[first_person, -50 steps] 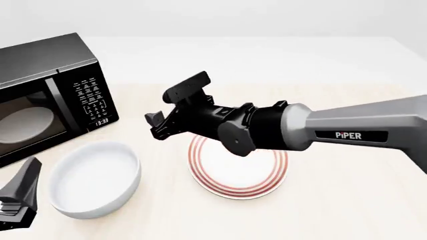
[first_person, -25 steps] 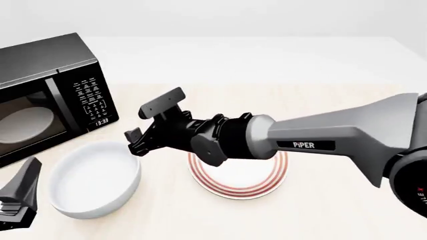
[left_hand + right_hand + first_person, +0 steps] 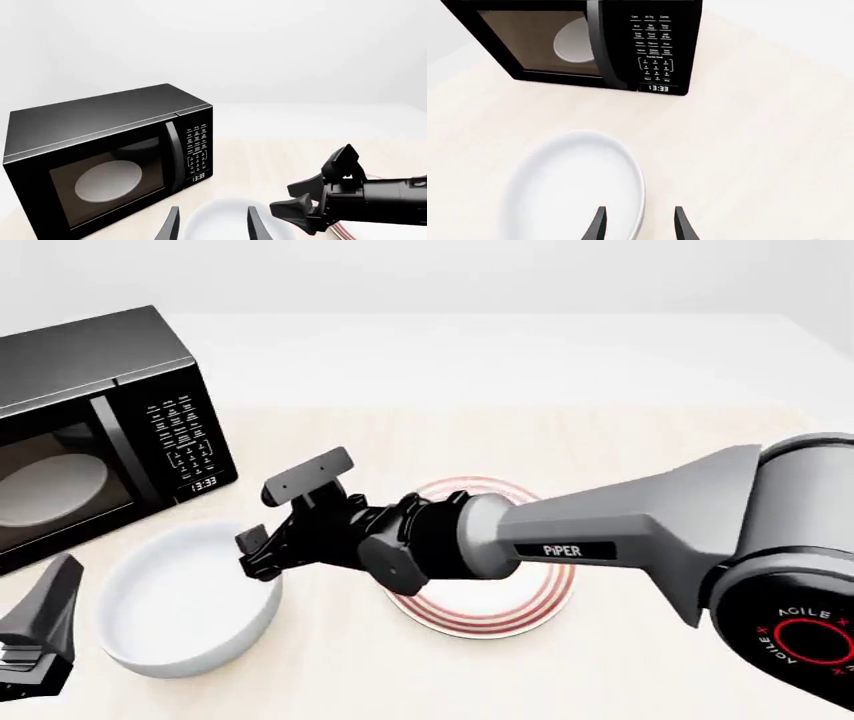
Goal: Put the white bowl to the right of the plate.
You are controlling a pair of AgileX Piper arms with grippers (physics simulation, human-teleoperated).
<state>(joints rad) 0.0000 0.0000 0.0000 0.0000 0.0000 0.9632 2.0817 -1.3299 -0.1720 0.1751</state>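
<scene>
The white bowl (image 3: 184,602) sits on the table in front of the microwave, left of the plate (image 3: 537,602), whose red-ringed rim shows under my right arm. My right gripper (image 3: 256,552) is open and low at the bowl's right rim. In the right wrist view the bowl (image 3: 570,185) fills the lower left, and its near rim lies between the fingertips (image 3: 598,224) of the gripper (image 3: 639,227). My left gripper (image 3: 38,635) rests at the bottom left, apart from the bowl. It is open (image 3: 212,227), with the bowl (image 3: 220,220) beyond it.
A black microwave (image 3: 94,430) stands at the left rear, door closed, with a white turntable visible inside; its clock reads 13:33. The right arm (image 3: 627,535) stretches across the plate from the right. Bare light wood table (image 3: 561,440) lies behind and to the right of the plate.
My right gripper has swung left and downward from above the plate to the bowl's right rim. The bowl, plate and left gripper have not moved.
</scene>
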